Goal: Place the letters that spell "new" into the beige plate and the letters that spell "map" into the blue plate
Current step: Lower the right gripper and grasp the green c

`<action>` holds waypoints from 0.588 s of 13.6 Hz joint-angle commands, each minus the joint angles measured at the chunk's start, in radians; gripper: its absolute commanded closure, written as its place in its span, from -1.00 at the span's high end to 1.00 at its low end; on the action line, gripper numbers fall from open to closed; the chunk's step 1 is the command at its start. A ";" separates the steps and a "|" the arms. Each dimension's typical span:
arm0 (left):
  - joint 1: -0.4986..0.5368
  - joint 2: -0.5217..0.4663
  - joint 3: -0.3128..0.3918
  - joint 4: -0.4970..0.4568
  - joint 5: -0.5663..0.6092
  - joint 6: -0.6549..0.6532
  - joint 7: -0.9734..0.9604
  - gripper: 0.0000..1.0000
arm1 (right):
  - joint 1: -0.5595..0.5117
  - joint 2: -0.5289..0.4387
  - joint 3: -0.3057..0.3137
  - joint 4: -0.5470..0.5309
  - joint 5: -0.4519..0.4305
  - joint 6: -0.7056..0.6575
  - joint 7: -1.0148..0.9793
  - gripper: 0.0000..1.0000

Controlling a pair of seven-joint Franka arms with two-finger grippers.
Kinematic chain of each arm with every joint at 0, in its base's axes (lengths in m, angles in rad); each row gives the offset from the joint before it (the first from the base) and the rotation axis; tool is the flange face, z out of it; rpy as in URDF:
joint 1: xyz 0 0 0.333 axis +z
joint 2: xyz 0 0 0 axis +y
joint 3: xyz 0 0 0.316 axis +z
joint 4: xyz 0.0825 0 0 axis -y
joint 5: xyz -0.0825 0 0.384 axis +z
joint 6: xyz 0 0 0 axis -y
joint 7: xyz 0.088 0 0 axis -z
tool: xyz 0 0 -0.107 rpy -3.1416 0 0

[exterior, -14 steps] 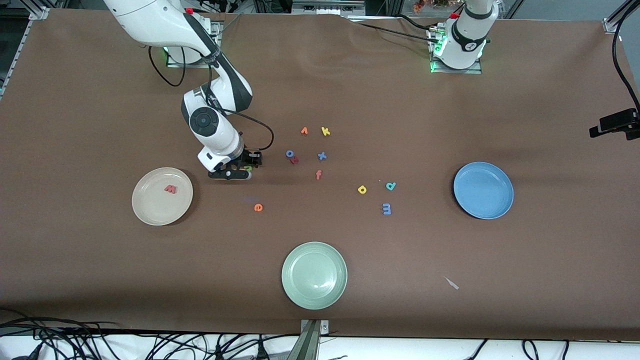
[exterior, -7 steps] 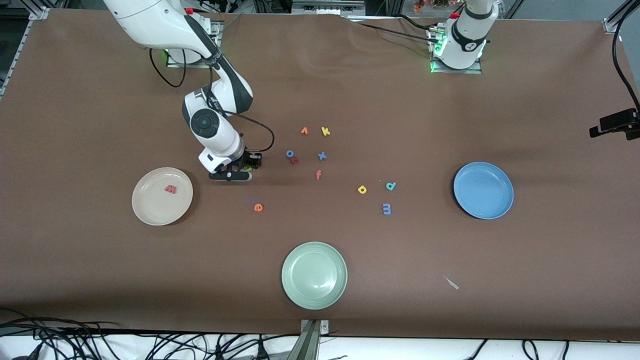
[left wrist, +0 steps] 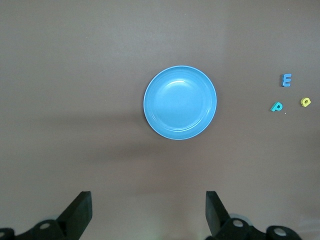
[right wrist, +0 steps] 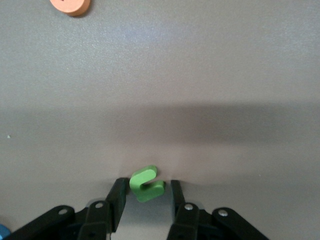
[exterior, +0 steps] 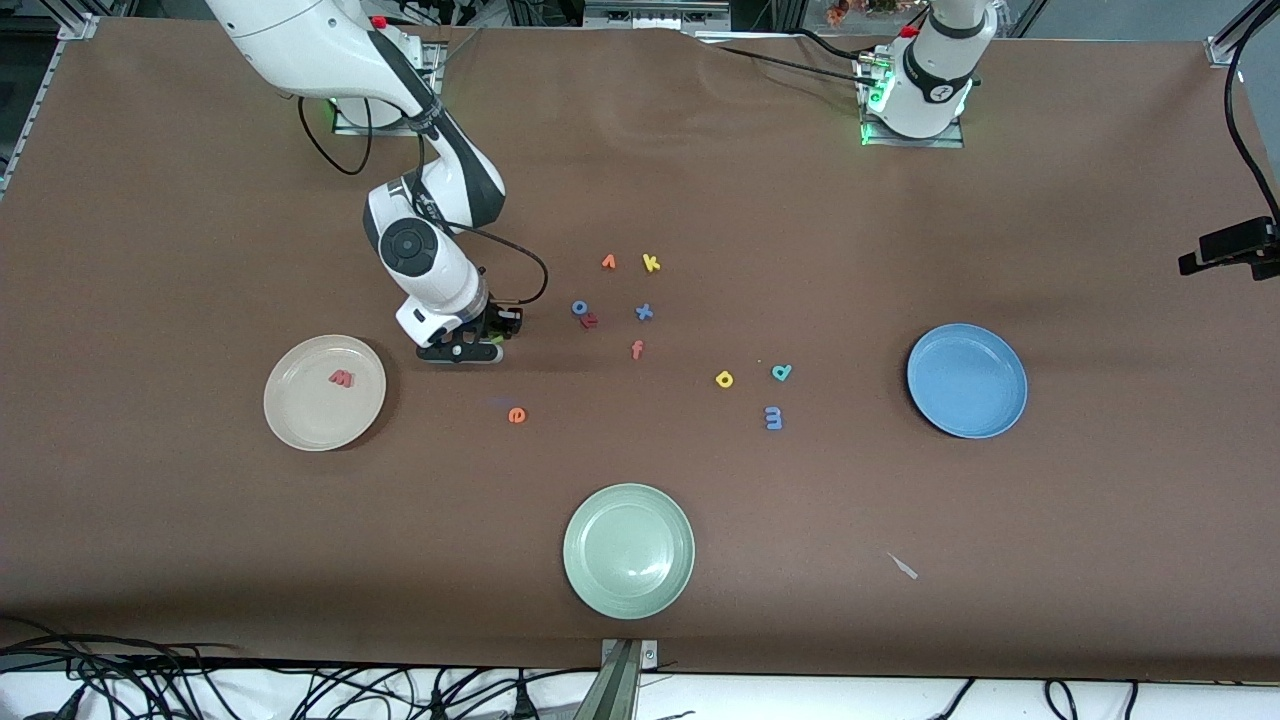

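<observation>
Lying flat between right gripper [right wrist: 146,192] fingers, green n [right wrist: 146,184] tilted.

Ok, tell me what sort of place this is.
Most likely a robotics lab bench. Two Franka arms are bolted along a brown-covered table; cables trail at its near edge, and a black two-finger gripper is at the left arm's end. Foam letters and plates are laid out as test props.

I count 3 plates: beige plate [exterior: 300,420], blue plate [exterior: 966,380], pale green plate [exterior: 628,550] | 12 foam letters | 3 blue: blue o [exterior: 579,307], blue x [exterior: 644,312], blue m [exterior: 773,417] | 3 red: red w [exterior: 341,378], red f [exterior: 637,349], unreadable red letter [exterior: 590,321] | 2 orange: orange e [exterior: 516,415], orange v-like letter [exterior: 608,262] | 2 yellow: yellow k [exterior: 651,263], yellow a [exterior: 724,379] | 1 teal p [exterior: 781,372] | 1 green n [right wrist: 147,184]
</observation>
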 commanded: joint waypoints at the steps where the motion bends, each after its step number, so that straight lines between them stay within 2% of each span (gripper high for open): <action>1: 0.005 -0.009 -0.010 0.009 0.027 -0.010 -0.005 1.00 | 0.004 0.021 0.000 0.014 -0.016 0.007 0.011 -0.29; 3: 0.005 -0.008 -0.010 0.009 0.027 -0.010 -0.005 1.00 | 0.004 0.021 0.000 0.014 -0.014 0.007 0.011 -0.37; 8: 0.005 -0.008 -0.010 0.009 0.027 -0.010 -0.005 1.00 | 0.002 0.021 -0.002 0.014 -0.011 0.007 0.012 -0.39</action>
